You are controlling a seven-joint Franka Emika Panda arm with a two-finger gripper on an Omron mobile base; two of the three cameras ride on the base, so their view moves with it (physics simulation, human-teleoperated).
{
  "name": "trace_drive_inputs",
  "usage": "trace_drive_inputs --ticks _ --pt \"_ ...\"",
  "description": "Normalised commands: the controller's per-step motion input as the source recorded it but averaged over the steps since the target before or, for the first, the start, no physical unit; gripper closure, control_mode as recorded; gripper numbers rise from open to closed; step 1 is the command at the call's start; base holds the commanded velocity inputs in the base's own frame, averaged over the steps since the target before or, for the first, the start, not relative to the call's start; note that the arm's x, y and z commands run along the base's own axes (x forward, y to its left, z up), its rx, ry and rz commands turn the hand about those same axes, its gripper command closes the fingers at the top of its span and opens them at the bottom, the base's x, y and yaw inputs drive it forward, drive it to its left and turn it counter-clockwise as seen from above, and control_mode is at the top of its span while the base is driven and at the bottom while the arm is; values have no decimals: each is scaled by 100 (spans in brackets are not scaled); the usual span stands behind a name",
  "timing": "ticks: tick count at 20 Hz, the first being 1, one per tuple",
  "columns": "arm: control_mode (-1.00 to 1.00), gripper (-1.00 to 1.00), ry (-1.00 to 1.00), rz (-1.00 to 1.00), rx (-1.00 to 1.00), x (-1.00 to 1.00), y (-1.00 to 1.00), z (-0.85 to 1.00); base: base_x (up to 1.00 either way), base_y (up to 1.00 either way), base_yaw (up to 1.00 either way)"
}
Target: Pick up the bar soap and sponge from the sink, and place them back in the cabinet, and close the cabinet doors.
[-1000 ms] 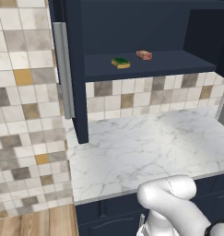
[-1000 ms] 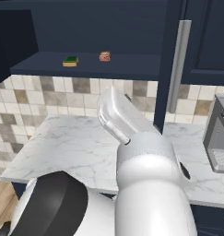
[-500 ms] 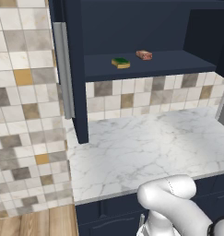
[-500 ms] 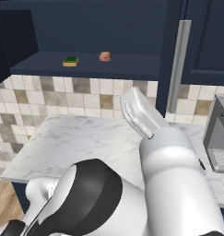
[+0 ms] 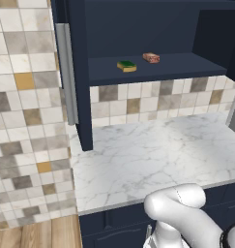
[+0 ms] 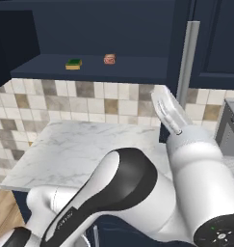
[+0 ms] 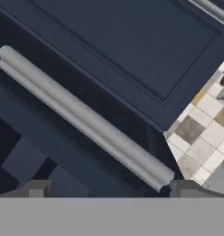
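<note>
— What can't you make out?
— My fingertips [image 7: 38,188] barely clear the hand view's bottom edge. The door handle [image 7: 83,117] runs close before them; contact, I cannot tell.
— And the shelf?
— The bar soap [image 5: 151,57] and sponge [image 5: 126,66] are too small for detail.

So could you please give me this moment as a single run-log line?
stage: closing doors | sponge: on cabinet shelf | bar soap: on shelf, apart from sponge | cabinet doors: open | pincer: open, empty, facing door handle

Navy cabinet [image 5: 138,29], green/yel sponge [image 5: 126,66].
</note>
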Motion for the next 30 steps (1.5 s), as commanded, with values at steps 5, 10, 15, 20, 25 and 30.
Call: trace_drive_inputs --ticks 5,10,15,20,25,30 --pt "-100 -100 0 0 8 19 -56 0 0 0 0" --pt "-100 -100 -2 0 3 34 -24 -11 0 0 0" --pt "-100 -100 -2 0 4 42 -21 -10 0 0 0" --pt "-100 -100 -1 0 5 43 -15 -8 0 0 0" --pt "-100 -100 0 5 5 35 -6 -12 0 0 0" --pt "-100 -100 -3 9 2 31 0 -15 0 0 0"
